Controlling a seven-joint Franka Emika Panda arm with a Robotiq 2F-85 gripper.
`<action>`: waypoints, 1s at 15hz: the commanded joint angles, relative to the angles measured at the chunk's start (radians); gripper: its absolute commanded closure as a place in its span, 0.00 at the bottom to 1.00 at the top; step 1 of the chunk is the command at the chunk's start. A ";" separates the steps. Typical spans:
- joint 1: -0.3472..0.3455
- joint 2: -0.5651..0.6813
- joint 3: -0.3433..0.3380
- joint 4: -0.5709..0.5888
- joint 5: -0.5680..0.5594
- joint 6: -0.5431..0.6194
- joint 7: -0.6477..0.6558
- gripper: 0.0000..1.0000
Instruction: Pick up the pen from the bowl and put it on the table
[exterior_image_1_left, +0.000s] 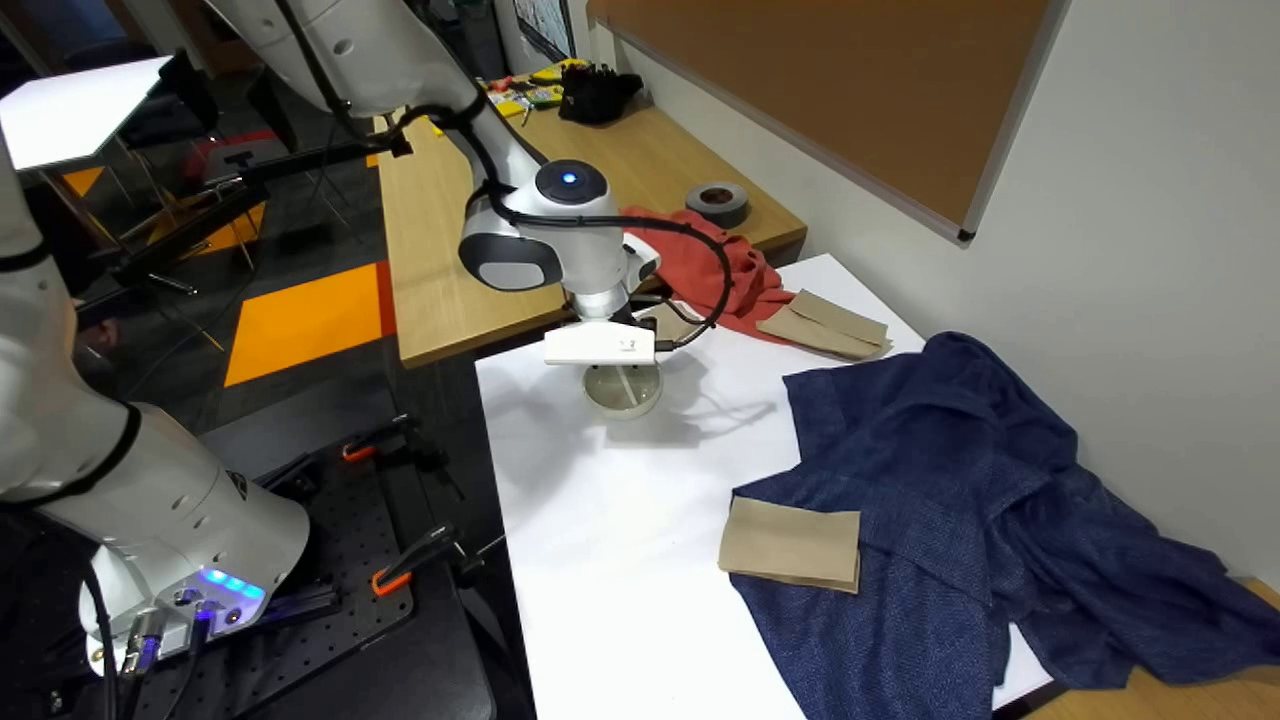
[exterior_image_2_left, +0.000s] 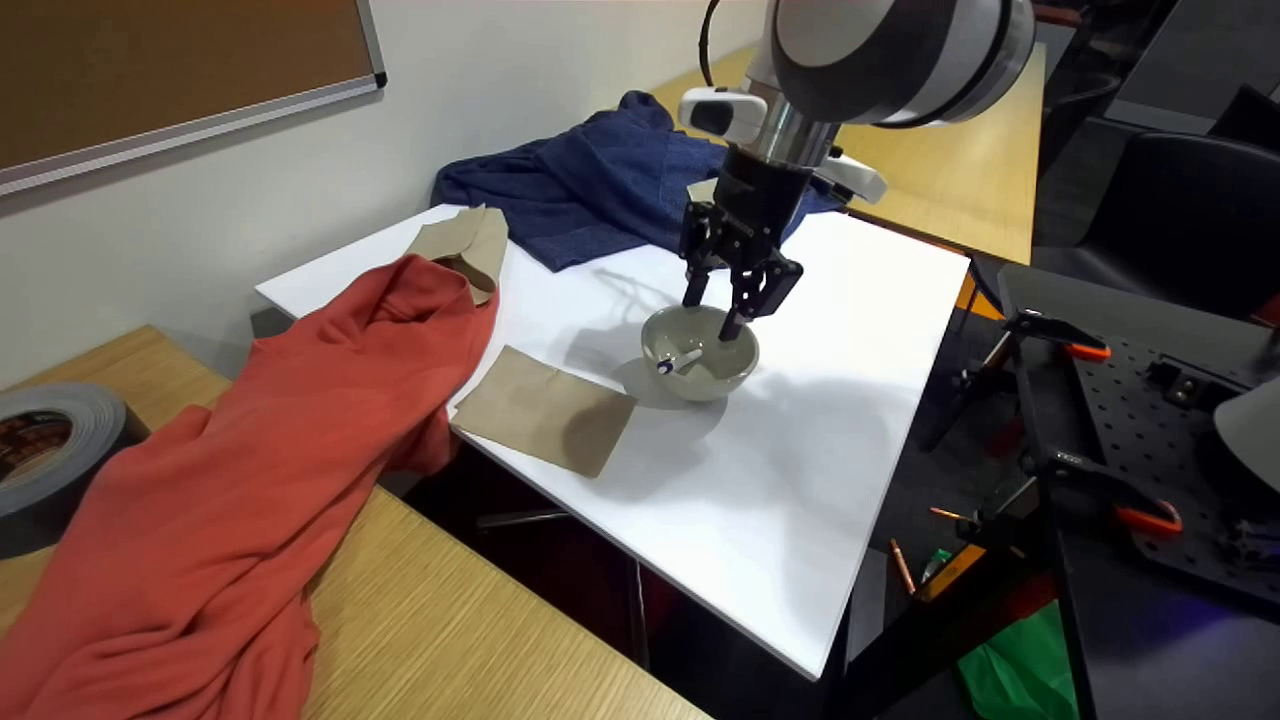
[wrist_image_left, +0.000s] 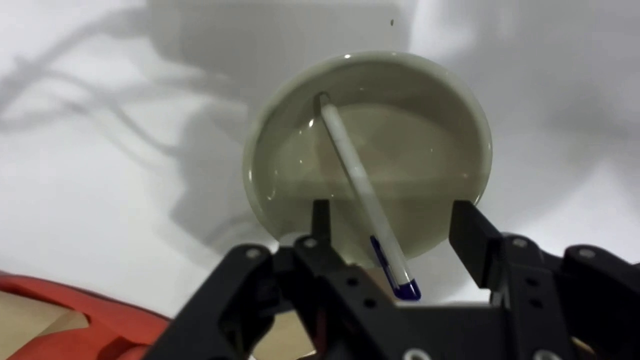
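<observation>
The beige bowl (exterior_image_1_left: 604, 398) stands upright on the white table (exterior_image_1_left: 610, 540) and shows in both exterior views (exterior_image_2_left: 730, 372). The pen (wrist_image_left: 357, 172) is white with a dark blue cap and clip. In the wrist view it leans in the bowl (wrist_image_left: 435, 145), its cap end rising over the rim at the bottom. It also shows in both exterior views, small inside the bowl (exterior_image_2_left: 682, 361) (exterior_image_1_left: 629, 386). My gripper (wrist_image_left: 392, 204) is open and empty above the bowl, its fingers either side of the pen, apart from it. In an exterior view the gripper (exterior_image_2_left: 713, 316) points down at the bowl's opening.
Brown paper pieces (exterior_image_2_left: 545, 410) lie beside the bowl and further off (exterior_image_1_left: 790, 545). A red cloth (exterior_image_2_left: 300, 420) hangs over one table end. A dark blue cloth (exterior_image_1_left: 920, 500) covers another part. A grey tape roll (exterior_image_1_left: 717, 203) sits on the wooden tabletop (exterior_image_1_left: 640, 150).
</observation>
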 joint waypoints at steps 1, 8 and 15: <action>-0.006 0.034 0.013 0.018 0.006 0.018 -0.017 0.36; 0.000 0.102 0.026 0.075 0.002 0.018 -0.012 0.46; 0.003 0.160 0.026 0.131 -0.003 0.012 -0.009 0.79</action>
